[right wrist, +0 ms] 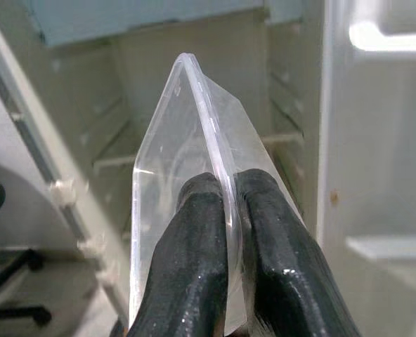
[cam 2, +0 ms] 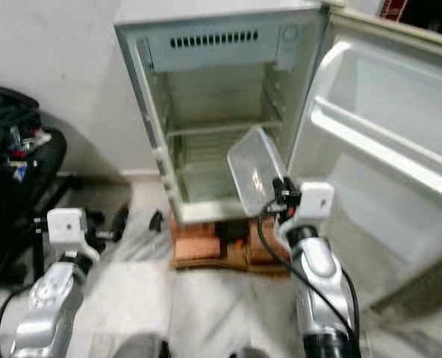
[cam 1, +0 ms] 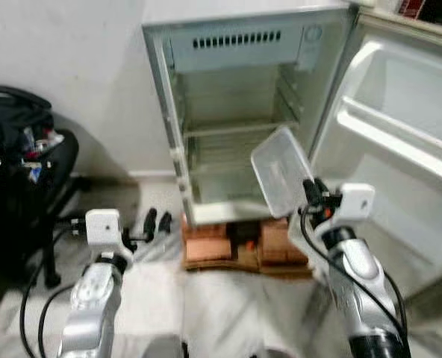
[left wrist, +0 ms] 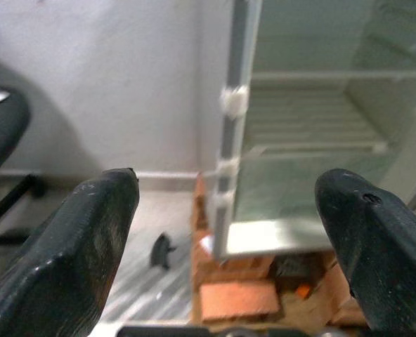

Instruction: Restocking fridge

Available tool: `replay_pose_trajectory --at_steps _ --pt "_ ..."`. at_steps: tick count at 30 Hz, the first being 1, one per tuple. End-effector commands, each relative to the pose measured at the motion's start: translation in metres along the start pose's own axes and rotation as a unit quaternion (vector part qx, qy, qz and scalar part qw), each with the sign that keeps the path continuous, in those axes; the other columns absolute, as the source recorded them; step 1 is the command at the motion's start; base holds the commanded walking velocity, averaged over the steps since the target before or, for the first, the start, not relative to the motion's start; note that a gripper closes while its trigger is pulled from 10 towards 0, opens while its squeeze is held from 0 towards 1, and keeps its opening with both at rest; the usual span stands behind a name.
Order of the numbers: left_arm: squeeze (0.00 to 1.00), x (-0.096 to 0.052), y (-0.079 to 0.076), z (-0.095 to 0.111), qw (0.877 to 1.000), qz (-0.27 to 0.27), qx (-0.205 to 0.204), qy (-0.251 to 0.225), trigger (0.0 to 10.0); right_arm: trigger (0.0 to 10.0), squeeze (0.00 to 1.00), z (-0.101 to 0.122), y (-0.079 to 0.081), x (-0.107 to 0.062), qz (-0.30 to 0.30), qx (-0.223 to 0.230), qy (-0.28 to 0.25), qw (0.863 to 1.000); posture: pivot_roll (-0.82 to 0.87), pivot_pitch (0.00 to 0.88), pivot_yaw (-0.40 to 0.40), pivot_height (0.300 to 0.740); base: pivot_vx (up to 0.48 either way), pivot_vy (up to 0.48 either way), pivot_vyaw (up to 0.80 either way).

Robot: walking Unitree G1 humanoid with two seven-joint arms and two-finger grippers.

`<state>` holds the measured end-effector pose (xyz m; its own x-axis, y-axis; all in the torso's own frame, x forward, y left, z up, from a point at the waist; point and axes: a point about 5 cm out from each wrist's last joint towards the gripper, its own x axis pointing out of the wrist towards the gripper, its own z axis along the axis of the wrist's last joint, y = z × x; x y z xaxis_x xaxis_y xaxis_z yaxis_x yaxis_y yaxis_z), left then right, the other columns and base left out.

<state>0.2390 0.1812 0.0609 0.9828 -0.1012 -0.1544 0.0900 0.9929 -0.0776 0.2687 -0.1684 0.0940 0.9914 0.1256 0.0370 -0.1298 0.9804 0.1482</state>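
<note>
A clear plastic container [cam 1: 281, 170] hangs in the air in front of the open fridge [cam 1: 236, 112], just before its lower shelves and toward the door side, tilted so that one broad face turns up and toward the robot. The right gripper [right wrist: 227, 232] has it by the lower edge: both black fingers [right wrist: 194, 267] press against the thin rim from either side, with the plastic sandwiched between them. The fridge stands with its cabinet bare inside, wire shelves [cam 1: 232, 128] showing, and its door [cam 1: 400, 149] swung wide to the robot's right, the door's rack [cam 1: 396, 138] facing out. The cabinet rests on reddish bricks [cam 1: 210, 250] on the floor. The left gripper [left wrist: 229, 210] is held low and to the left of the fridge, its two fingers spread wide apart with nothing between them. A small dark object [left wrist: 162, 250] lies on the floor near the bricks. Further left a black office chair [cam 1: 27, 171] stands against the white wall [cam 1: 86, 67], piled with dark things.
</note>
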Motion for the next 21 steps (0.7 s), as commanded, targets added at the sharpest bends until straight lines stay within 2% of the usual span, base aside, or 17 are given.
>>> replay_pose_trajectory --at_steps 1,4,7,8,12,20,21 --pt "0.00 -0.005 0.004 -0.001 1.000 -0.018 0.011 0.012 10.0 10.0 0.00 0.003 0.008 0.003 0.010 0.006 -0.006 1.000 0.05 0.074 -0.026 0.740 0.244 0.266 0.00" --pt "0.00 -0.009 0.007 0.001 0.998 -0.036 0.040 0.015 10.0 10.0 0.00 0.005 0.009 0.004 0.006 0.003 -0.009 1.000 0.06 0.083 -0.027 0.740 0.081 0.089 0.00" --pt "0.00 -0.012 0.009 0.005 0.999 -0.034 0.034 0.013 10.0 10.0 0.00 0.006 0.009 0.003 0.004 0.002 -0.010 1.000 0.06 0.087 -0.026 0.740 0.000 0.000 0.00" --pt "0.00 -0.017 0.009 0.012 0.997 -0.023 0.075 -0.009 10.0 10.0 0.00 0.004 0.008 0.000 -0.004 -0.001 -0.006 1.000 0.06 0.090 -0.026 0.740 0.000 0.000 0.00" --pt "0.00 -0.024 0.010 0.022 0.994 0.018 0.094 -0.044 10.0 10.0 0.00 0.000 0.006 -0.006 -0.019 0.005 0.000 1.000 0.05 0.096 -0.022 0.740 0.000 0.000 0.00" --pt "0.00 -0.027 0.003 0.018 0.989 0.026 0.136 -0.043 10.0 10.0 0.00 -0.006 0.002 -0.016 -0.022 -0.002 0.013 1.000 0.05 0.095 -0.030 0.740 0.000 0.000 0.00" --pt "0.00 -0.026 0.002 0.018 0.991 0.023 0.128 -0.041 10.0 10.0 0.00 -0.005 0.001 -0.016 -0.023 -0.002 0.012 1.000 0.05 0.093 -0.029 0.740 0.000 0.000 0.00"
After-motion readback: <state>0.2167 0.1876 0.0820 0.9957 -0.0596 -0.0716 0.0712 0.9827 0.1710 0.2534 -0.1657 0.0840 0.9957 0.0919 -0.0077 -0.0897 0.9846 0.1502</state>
